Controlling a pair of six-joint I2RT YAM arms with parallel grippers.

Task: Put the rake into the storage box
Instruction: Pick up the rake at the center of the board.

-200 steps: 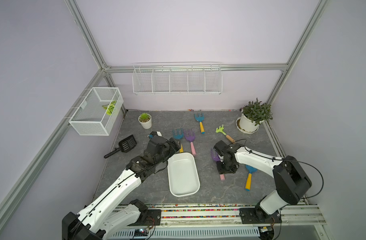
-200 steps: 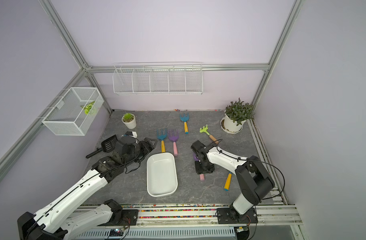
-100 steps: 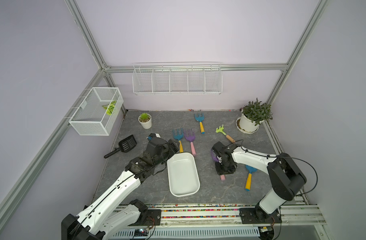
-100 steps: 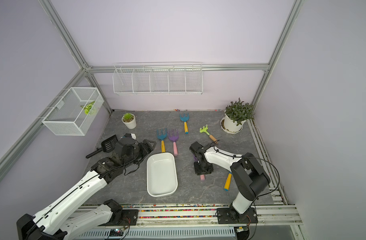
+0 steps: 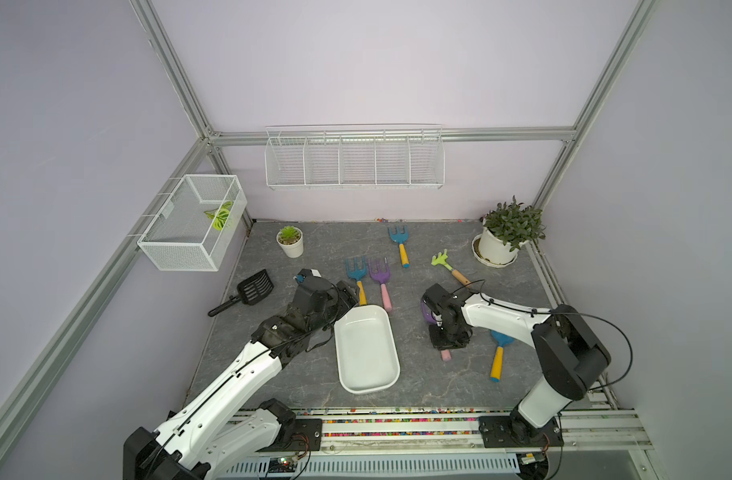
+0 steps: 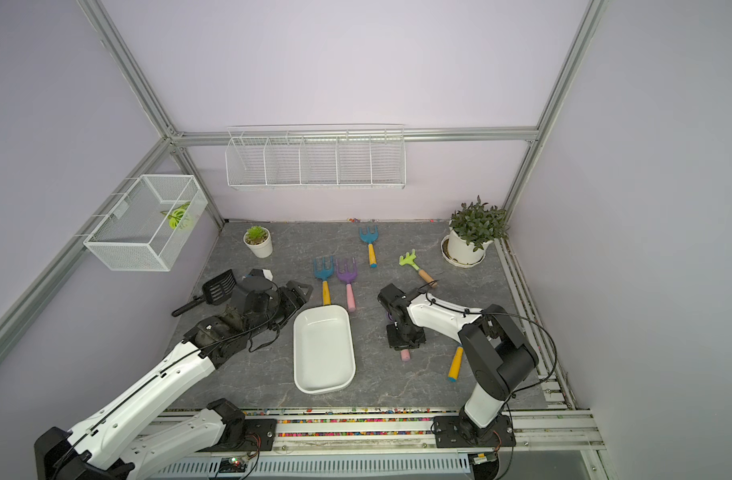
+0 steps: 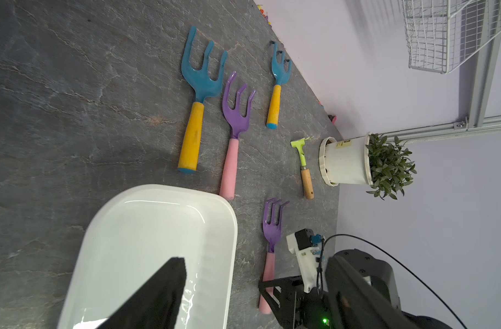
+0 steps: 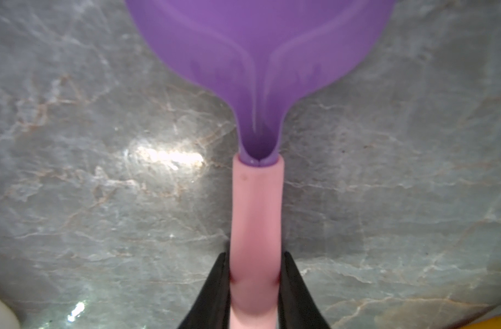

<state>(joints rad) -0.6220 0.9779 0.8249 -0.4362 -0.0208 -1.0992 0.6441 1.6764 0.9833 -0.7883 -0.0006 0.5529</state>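
Note:
The rake (image 8: 256,210), purple-headed with a pink handle, lies flat on the grey table right of the storage box. My right gripper (image 8: 255,265) points down over it, both fingers pressed into the pink handle: shut on it. In both top views the gripper (image 5: 447,343) (image 6: 405,340) covers the handle; only the pink end (image 5: 445,355) and some of the purple head (image 5: 426,309) show. The storage box (image 5: 366,349) (image 6: 322,349), a shallow white tub, stands empty mid-table. My left gripper (image 5: 347,293) (image 6: 299,291) hovers open at its far left corner, one finger (image 7: 163,290) over the box.
Behind the box lie a blue fork (image 5: 356,276) and a purple fork (image 5: 380,282); farther back, another blue fork (image 5: 399,245) and a small green rake (image 5: 447,268). A blue trowel (image 5: 497,353) lies beside the right arm. Black scoop (image 5: 247,291), small pot (image 5: 290,242), big plant (image 5: 505,237).
The right gripper's jaws have closed in onto the rake's pink handle while staying low over it. The left arm has hardly moved.

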